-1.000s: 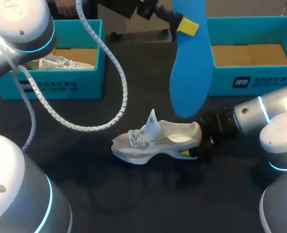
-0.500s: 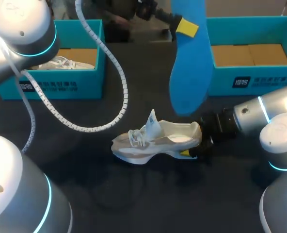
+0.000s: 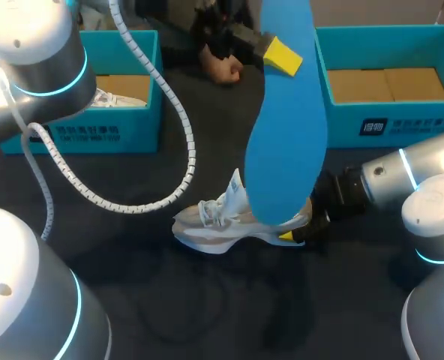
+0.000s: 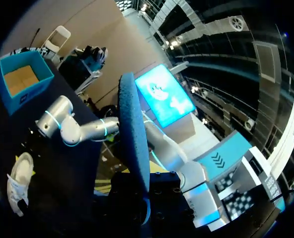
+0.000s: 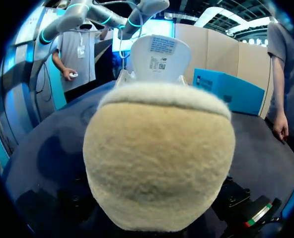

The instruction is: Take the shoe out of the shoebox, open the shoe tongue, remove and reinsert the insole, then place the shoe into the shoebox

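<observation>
left pincer (image 3: 280, 56) clamps insole (image 3: 286, 142) above shoe (image 3: 211, 229) for reinsertion; right pincer (image 3: 297, 234) grips heel, steadying it on table (image 3: 169, 300).

Silver rounded arms (image 3: 34, 52), cyan-lit joint rings (image 3: 408, 169); white, seemingly ribbed cable (image 3: 190, 142).

Dim overhead light; dark table (image 3: 169, 300); faint shadow under shoe (image 3: 207, 229).

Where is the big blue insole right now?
In the head view the insole hangs in the air near the middle, held at its top by the left gripper, its lower end over the white shoe on the table.
</observation>
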Motion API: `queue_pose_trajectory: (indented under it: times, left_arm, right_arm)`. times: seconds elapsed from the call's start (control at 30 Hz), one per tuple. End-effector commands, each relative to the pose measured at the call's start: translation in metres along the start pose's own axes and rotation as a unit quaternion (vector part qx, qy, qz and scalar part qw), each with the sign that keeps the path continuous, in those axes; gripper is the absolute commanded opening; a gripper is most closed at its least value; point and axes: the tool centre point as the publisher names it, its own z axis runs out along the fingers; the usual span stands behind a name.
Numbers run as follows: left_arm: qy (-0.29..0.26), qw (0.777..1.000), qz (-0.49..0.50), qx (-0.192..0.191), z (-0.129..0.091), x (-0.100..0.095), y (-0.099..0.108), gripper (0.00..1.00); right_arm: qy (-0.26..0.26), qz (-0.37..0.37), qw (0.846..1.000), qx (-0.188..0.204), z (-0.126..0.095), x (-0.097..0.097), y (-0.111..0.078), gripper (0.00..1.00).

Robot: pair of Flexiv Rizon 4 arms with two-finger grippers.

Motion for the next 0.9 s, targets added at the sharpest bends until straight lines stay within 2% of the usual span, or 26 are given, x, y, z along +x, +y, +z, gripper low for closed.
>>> queue_pose_trajectory:
  times: [0.03,0.17,0.47,0.9]
  left_arm:
    - [0.007,1.0,-0.003,-0.001,-0.001,0.004,0.002,0.0]
    - [-0.006,1.0,0.008,0.012,-0.002,0.009,0.002,0.0]
    - [-0.021,0.999,0.029,-0.014,0.003,0.023,0.006,0.0]
    - [-0.04,0.998,0.044,-0.008,0.007,0.026,0.01,0.0]
  right_arm:
    - [0.0,0.0,1.0,0.002,0.003,0.0,-0.002,0.0]
    - [0.0,0.0,1.0,0.002,0.003,0.0,-0.002,0.0]
    - [0.0,0.0,1.0,0.002,0.003,0.0,-0.002,0.0]
    - [0.0,0.0,1.0,0.002,0.003,0.0,-0.002,0.0]
